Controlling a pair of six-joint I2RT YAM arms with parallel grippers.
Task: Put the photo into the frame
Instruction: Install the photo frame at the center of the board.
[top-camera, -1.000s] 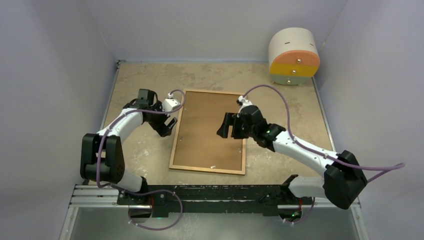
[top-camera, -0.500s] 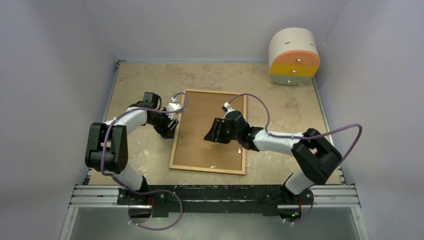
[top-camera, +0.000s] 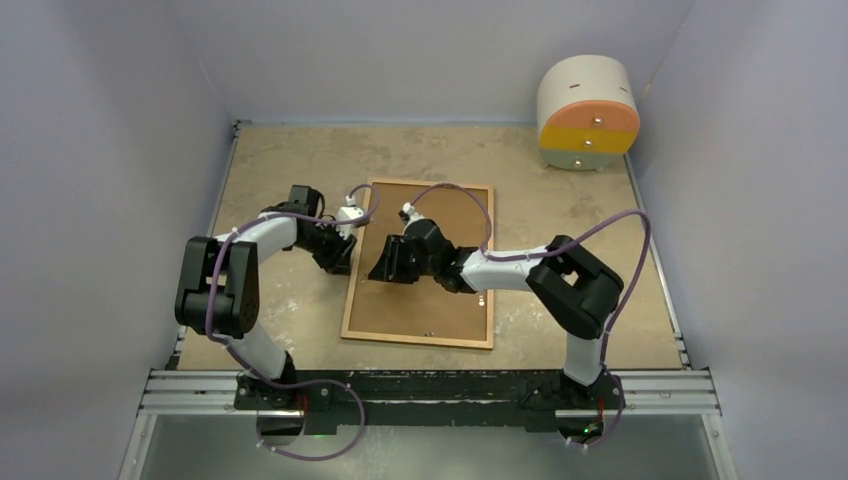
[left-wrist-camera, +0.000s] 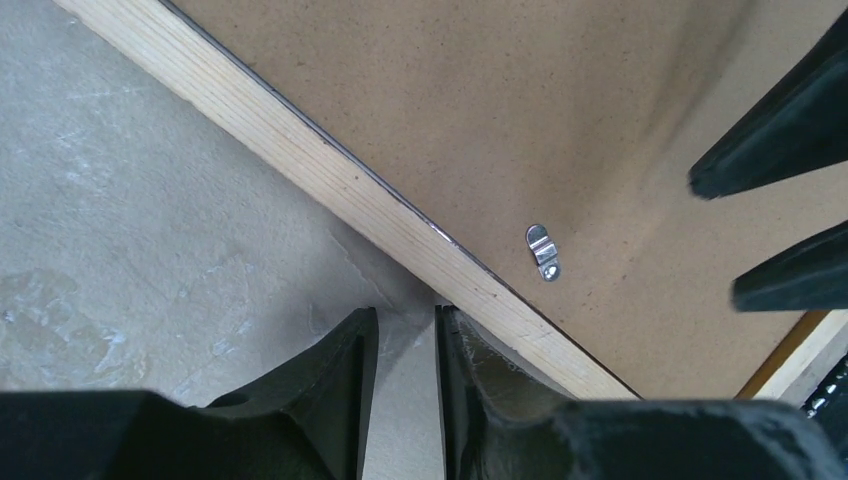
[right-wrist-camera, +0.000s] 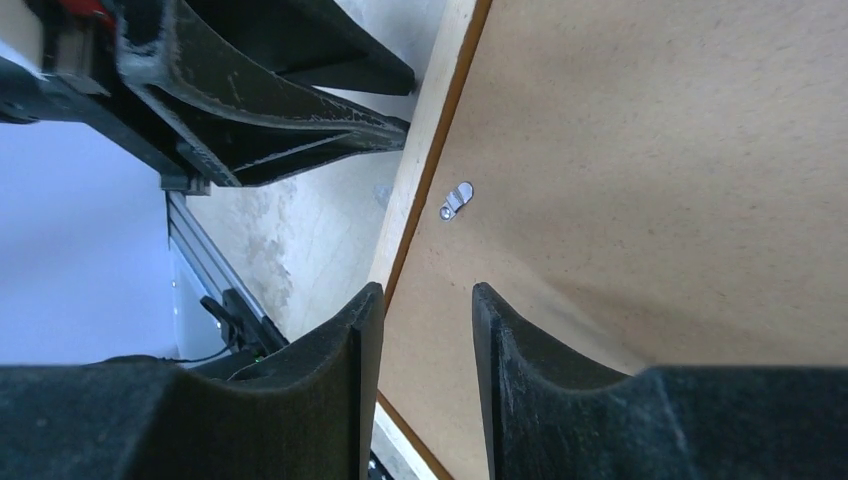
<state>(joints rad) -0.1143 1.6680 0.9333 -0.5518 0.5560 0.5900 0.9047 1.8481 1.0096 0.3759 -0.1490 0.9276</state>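
Observation:
The frame (top-camera: 440, 310) lies face down on the table, its plain brown board back up. The photo is hidden. My left gripper (top-camera: 343, 255) is low at the frame's left wooden edge (left-wrist-camera: 330, 180). Its jaws (left-wrist-camera: 405, 312) stand a narrow gap apart over bare table, one fingertip against the wood, nothing between them. My right gripper (top-camera: 383, 262) hovers over the left part of the board (right-wrist-camera: 650, 150), close to the left gripper, with jaws (right-wrist-camera: 428, 290) narrowly open and empty. A small metal clip (left-wrist-camera: 543, 251) on the board sits between both grippers.
A round cabinet (top-camera: 588, 111) with orange and yellow drawers stands at the back right corner. Pale walls close in the table on three sides. The arms' mounting rail (top-camera: 430, 385) runs along the near edge.
The right arm swept left across the board to the frame's left side. The left gripper shifted slightly toward the frame's edge. Both pairs of jaws narrowed.

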